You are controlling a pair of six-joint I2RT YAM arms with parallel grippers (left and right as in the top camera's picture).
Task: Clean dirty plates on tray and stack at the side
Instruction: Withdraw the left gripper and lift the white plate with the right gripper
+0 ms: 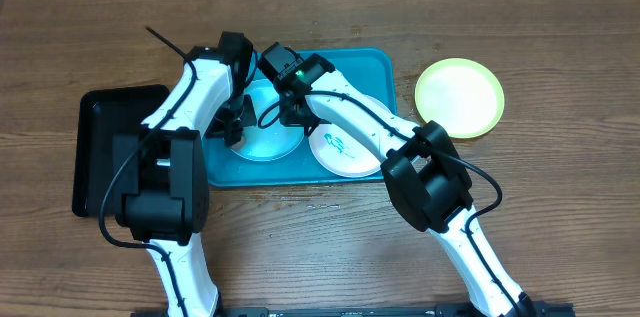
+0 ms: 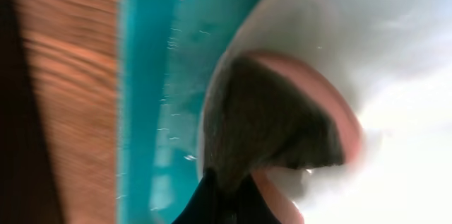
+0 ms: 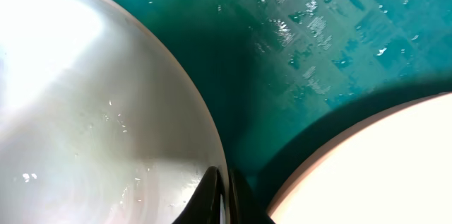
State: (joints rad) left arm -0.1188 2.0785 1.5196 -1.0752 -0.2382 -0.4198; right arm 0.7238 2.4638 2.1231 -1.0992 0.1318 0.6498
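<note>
Overhead, the turquoise tray (image 1: 372, 65) lies in the middle of the wooden desk (image 1: 560, 217) with two plates in it. The light blue plate (image 1: 265, 139) is in its left half, and the white plate (image 1: 362, 159) is just beside that at 3 o'clock, with a teal-green smear (image 1: 335, 142) in its centre. The yellow-green plate (image 1: 460, 97) sits by itself on the desk, off the tray at 3 o'clock, and a smaller black tray (image 1: 105, 152) lies at the tray's 9 o'clock. Both arms reach in over the light blue plate. The left tool (image 1: 238, 122) is down at the plate's 9 o'clock edge. The right tool (image 1: 285, 107) is at about 3 o'clock on the plate's rim, between the two plates. In the left wrist view the dark tips are clenched on a brownish scrub pad (image 2: 275, 125) with a pinkish edge, which is held bent over the pale plate surface close to the rim, with the tray floor to its left. In the right wrist view the two tips are pinched together right on the light blue plate's rim, which runs in between them. The wet plate fills the 9 o'clock side of that view, and the white plate's edge shows at 4 o'clock across a strip of tray.
</note>
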